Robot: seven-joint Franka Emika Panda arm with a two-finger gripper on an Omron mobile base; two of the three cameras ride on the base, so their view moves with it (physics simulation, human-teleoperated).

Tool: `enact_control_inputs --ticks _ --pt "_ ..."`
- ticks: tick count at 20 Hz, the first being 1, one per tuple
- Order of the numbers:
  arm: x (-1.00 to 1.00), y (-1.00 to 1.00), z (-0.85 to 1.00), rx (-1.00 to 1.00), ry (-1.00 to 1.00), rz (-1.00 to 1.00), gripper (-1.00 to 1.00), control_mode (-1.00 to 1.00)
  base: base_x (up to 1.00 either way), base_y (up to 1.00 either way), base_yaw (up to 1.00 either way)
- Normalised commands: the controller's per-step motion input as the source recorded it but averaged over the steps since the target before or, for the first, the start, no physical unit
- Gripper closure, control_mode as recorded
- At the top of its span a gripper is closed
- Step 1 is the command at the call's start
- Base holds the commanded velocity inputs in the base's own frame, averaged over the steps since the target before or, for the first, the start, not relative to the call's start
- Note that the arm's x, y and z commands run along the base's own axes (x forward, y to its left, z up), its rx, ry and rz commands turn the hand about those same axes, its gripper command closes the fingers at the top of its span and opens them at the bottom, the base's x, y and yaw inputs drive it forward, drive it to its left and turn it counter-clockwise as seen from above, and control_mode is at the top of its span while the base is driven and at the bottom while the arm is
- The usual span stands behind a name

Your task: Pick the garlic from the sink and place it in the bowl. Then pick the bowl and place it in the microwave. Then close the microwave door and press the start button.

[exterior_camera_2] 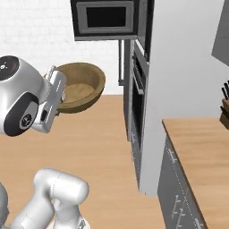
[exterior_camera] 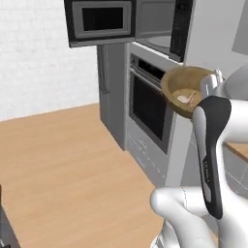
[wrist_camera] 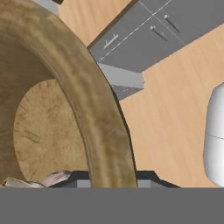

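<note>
The wooden bowl hangs in the air, tilted, in front of the oven and below the microwave. My gripper is shut on its rim. The garlic lies inside the bowl. In the right base view the bowl sits off the gripper, left of the cabinet column. The hand view looks along the bowl's rim, clamped between the gripper's fingers, with the garlic at the bottom. The microwave door stands swung open to the left. The sink is out of view.
A built-in oven with a dark glass front stands under the microwave. A wooden counter with a knife block lies to the right. Wooden floor stretches to the left.
</note>
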Motion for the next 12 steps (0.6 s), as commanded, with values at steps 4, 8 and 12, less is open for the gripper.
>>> enact_control_inputs --ticks 4,8,12 --pt "0.0 0.0 0.0 0.0 0.0 0.0 1.0 1.0 1.0 0.62 -0.38" --pt "0.0 0.0 0.0 0.0 0.0 0.0 1.0 1.0 1.0 0.77 -0.41" --pt "0.0 0.0 0.0 0.0 0.0 0.0 1.0 1.0 1.0 0.99 -0.44"
